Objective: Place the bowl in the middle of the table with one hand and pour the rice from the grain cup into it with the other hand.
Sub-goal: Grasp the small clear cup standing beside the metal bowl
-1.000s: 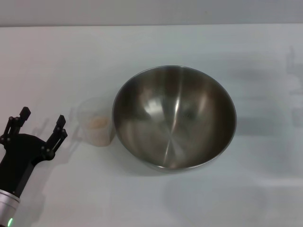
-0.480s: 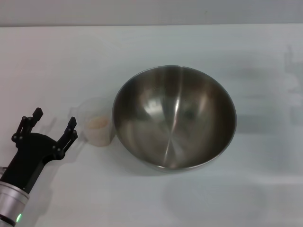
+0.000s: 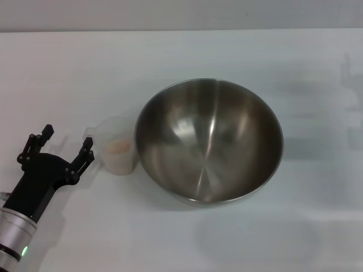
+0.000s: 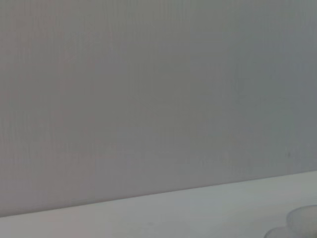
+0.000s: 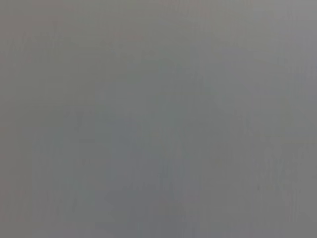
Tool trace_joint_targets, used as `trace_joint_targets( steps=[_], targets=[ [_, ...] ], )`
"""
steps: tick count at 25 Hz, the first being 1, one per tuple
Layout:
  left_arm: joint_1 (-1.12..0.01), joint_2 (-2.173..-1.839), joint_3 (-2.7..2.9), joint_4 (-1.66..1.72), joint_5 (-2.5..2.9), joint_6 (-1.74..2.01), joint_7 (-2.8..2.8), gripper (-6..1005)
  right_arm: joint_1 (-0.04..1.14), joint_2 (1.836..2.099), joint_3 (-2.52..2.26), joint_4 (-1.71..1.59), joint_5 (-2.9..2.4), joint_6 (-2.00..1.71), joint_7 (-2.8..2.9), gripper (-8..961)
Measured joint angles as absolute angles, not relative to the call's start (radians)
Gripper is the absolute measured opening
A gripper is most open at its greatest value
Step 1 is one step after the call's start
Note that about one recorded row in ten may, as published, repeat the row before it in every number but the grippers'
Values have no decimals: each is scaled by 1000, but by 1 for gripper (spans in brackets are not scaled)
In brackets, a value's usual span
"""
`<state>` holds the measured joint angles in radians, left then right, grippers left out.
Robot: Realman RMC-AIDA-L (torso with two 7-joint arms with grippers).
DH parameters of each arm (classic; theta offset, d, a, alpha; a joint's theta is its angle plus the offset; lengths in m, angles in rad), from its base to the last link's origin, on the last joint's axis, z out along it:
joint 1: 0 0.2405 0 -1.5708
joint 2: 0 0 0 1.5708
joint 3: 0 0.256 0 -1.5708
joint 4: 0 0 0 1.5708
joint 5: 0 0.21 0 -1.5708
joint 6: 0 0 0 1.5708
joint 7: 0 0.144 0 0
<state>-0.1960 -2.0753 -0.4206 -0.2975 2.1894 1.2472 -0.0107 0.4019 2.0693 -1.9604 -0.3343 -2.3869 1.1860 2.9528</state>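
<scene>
Left pincer (image 3: pixel 64 144) nearer grain cup (image 3: pixel 117 145), spread wide, empty

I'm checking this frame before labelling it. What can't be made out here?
- Right gripper: in no view; the right wrist view shows only blank grey.
- Grain cup: a sliver at the left wrist view's edge.
- Rice amount: blurred by the frosted wall, head view.
- Left gripper: absent from its own wrist view.
</scene>
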Motion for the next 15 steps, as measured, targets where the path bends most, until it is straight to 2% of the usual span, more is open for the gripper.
trace_joint_targets(
  steps=[15],
  targets=[
    [-231, -2077, -440, -290, 2187, 1204, -11, 795, 403, 2069, -1960, -334, -2389, 1185, 2953, 427]
  ],
)
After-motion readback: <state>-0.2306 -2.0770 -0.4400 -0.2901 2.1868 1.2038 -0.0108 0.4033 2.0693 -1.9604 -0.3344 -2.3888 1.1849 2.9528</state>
